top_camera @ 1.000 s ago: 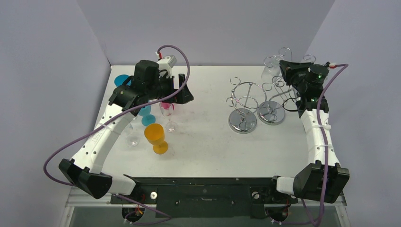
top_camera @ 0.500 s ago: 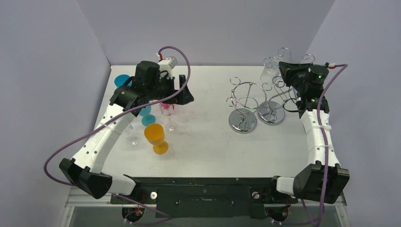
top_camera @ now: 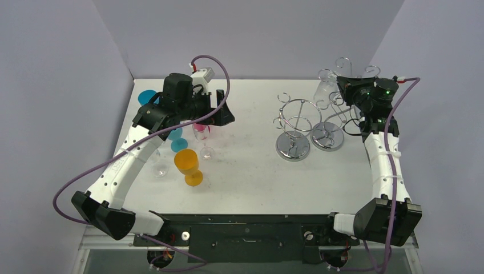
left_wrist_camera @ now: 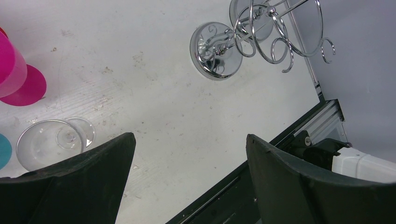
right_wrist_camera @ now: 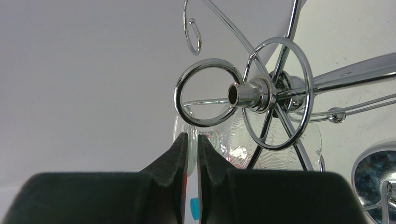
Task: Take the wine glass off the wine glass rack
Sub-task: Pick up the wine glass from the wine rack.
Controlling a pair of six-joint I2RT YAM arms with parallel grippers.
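- Right claw (right_wrist_camera: 189, 136): pinched down to a thin slit, tips pointing at the edge of the clear wine glass (top_camera: 325, 88).
- Grip on that glass: impossible to tell from either view.
- Wine glass: up among the chrome loops of the far wine glass rack (top_camera: 327, 137), at the far right of the table (top_camera: 257, 171), off the surface.
- Second rack (top_camera: 293, 145): just beside the first, on its near-left side, with bare hooks.
- Left claw (left_wrist_camera: 187, 186): spread wide, nothing between the fingers, hovering above the left half of the table.
- Below the left claw: clear glass (left_wrist_camera: 51, 144) upright on the table, pink glass (left_wrist_camera: 14, 70) just beyond it.
- Nearer the arm bases: orange glass (top_camera: 187, 162) upright, teal glass (top_camera: 177, 140) just behind it to the left.
- Both claws well apart, one on each side of the table.
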